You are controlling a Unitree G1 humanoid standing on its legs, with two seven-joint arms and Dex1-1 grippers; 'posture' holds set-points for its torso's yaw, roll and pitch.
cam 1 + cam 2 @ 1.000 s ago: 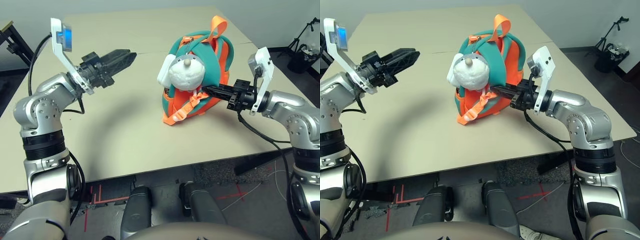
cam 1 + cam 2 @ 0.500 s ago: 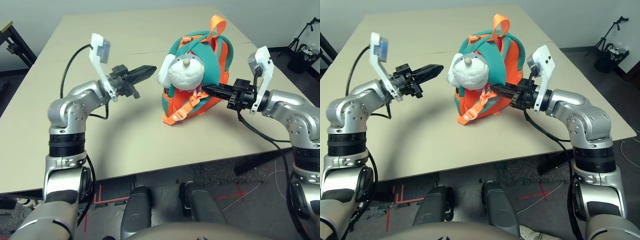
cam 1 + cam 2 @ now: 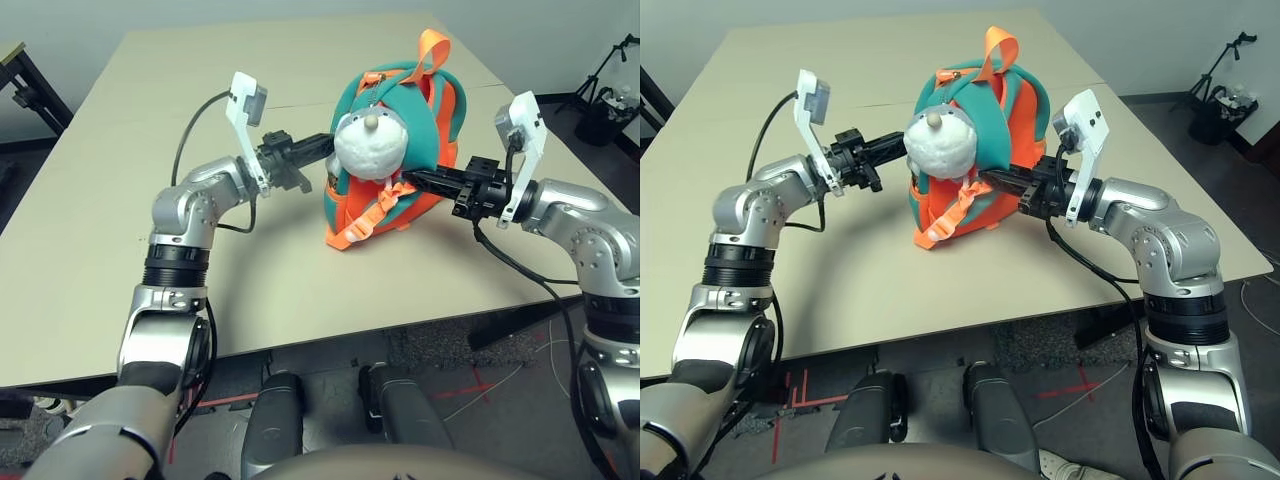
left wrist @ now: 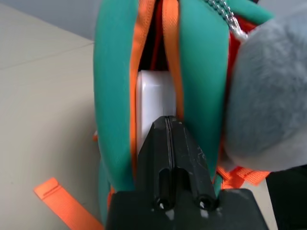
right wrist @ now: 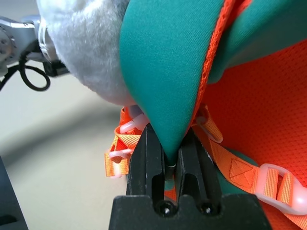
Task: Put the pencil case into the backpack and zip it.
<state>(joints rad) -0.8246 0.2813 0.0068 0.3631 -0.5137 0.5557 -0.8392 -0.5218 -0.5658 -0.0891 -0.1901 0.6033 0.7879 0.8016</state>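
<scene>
The teal and orange backpack stands upright mid-table, its plush head facing me. The white pencil case sits inside the side opening, between the teal flaps with orange trim. My left gripper is shut, and its tip rests against the case's end at that opening. On the other side, my right gripper is shut on the backpack's teal edge, pinched between its fingers just under the plush head.
The beige table has free room to the left of and in front of the backpack. Loose orange straps trail onto the tabletop at its base. Black stands are on the floor beyond the far right corner.
My left arm has swung right from open tabletop to the backpack's side. The white case, which stuck out there, now sits deeper in the opening. The right arm has not moved.
</scene>
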